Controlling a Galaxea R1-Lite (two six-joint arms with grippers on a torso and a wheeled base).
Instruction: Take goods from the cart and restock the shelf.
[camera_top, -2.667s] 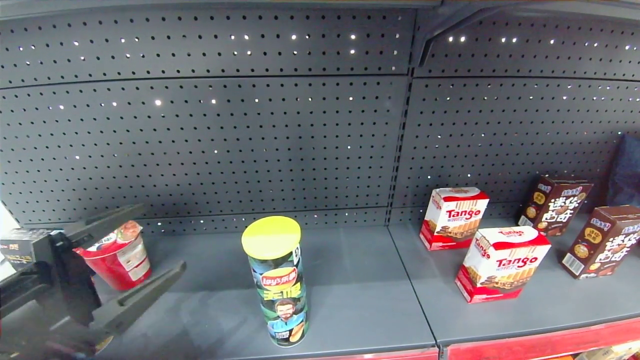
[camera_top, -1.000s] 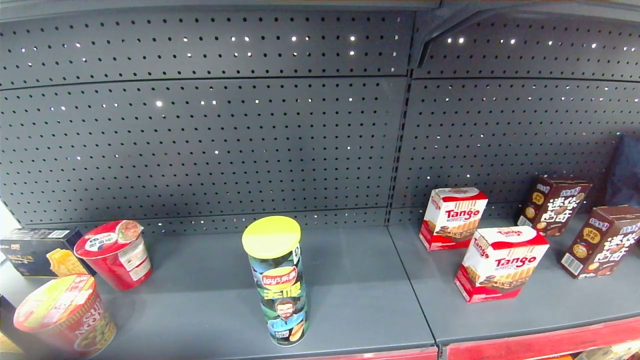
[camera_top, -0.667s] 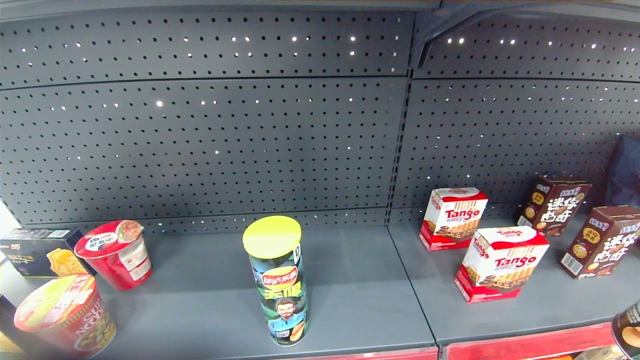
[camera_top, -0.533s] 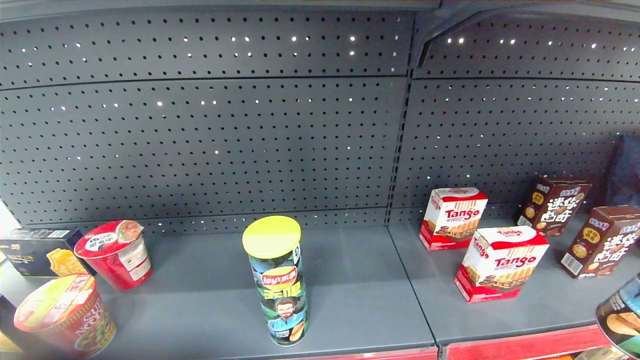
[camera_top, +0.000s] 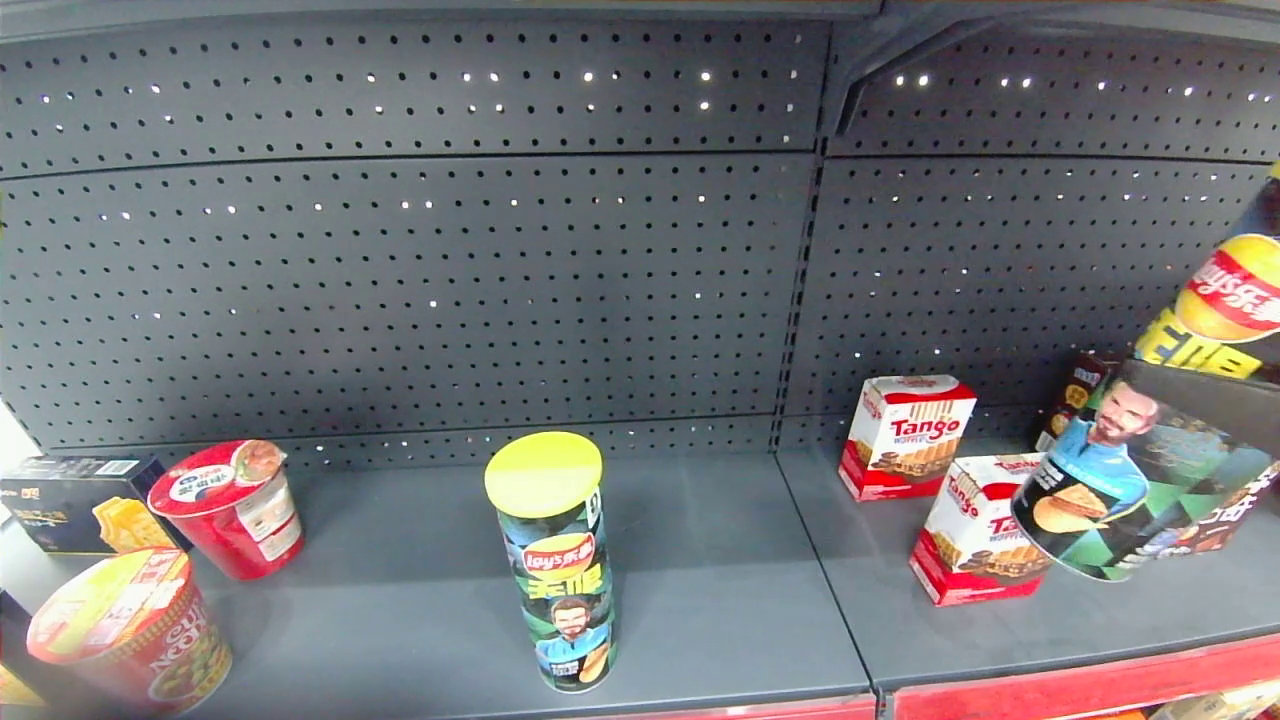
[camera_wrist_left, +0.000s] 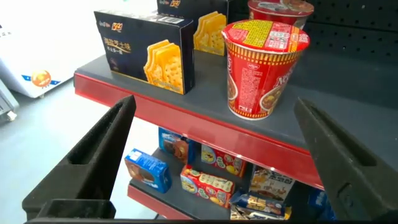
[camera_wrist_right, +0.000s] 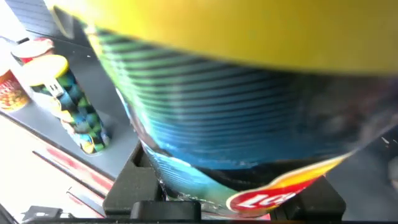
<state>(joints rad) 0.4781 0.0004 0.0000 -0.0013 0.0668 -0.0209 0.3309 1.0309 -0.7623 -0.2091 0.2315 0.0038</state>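
Well, by the left end of the shelf (camera_top: 720, 570) the L gripper (camera_wrist_left: 214, 106) hangs wide open, just off the front edge, facing a black cracker box (camera_top: 75, 503) and a noodle cup (camera_top: 130, 630); a red cup (camera_top: 228, 508) sits behind. Mid-shelf – a standing chips can (camera_top: 555, 560), upright w/ yellow lid. Right bay: rear wafer box (camera_top: 908, 435), front wafer box (camera_top: 975, 535). The R gripper (camera_wrist_right: 227, 186) clamps the held chips can (camera_top: 1130, 490), tilted in the air – it covers part of the front wafer box and most of the brown boxes (camera_top: 1075, 395).
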